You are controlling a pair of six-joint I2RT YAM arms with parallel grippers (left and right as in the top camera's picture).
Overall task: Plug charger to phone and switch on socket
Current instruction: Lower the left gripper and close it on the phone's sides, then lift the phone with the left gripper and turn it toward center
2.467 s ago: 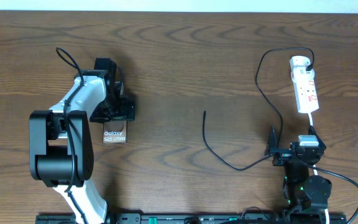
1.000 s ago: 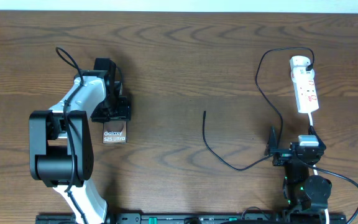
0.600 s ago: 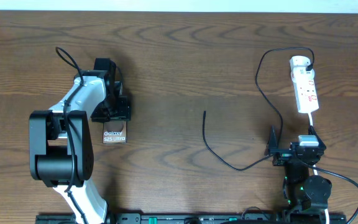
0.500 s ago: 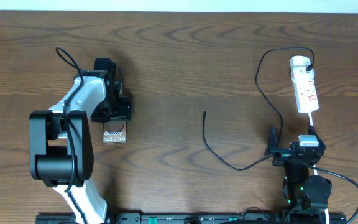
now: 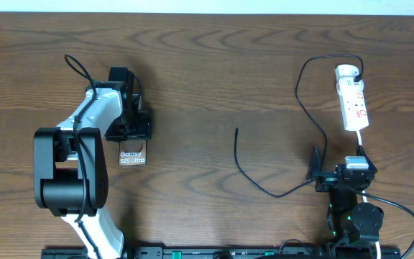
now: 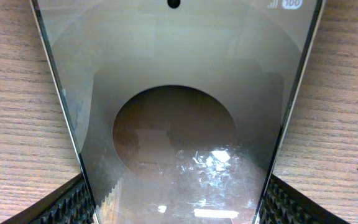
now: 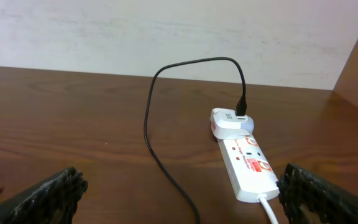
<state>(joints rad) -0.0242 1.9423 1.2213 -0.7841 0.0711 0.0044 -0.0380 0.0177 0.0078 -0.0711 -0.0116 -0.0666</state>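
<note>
L gripper (image 5: 129, 134) has just closed and pinches flat dark-screen phone (image 5: 132, 156) far left of white red-marked power strip (image 5: 353, 104), R gripper (image 5: 338, 164) gapes empty near it, thin black charger cable (image 5: 236, 147) plugged into strip, its free end between.

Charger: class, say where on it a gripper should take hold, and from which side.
Grip the charger just behind its plug tip, coming from above with jaws either side of the cable. That end lies free, flat and straight on the table, so it looks easiest.

Phone (image 6: 179, 106) flat on wood table (image 6: 17, 124); L pincer (image 6: 178, 202) fingers (image 6: 67, 205) against both edges.
</note>
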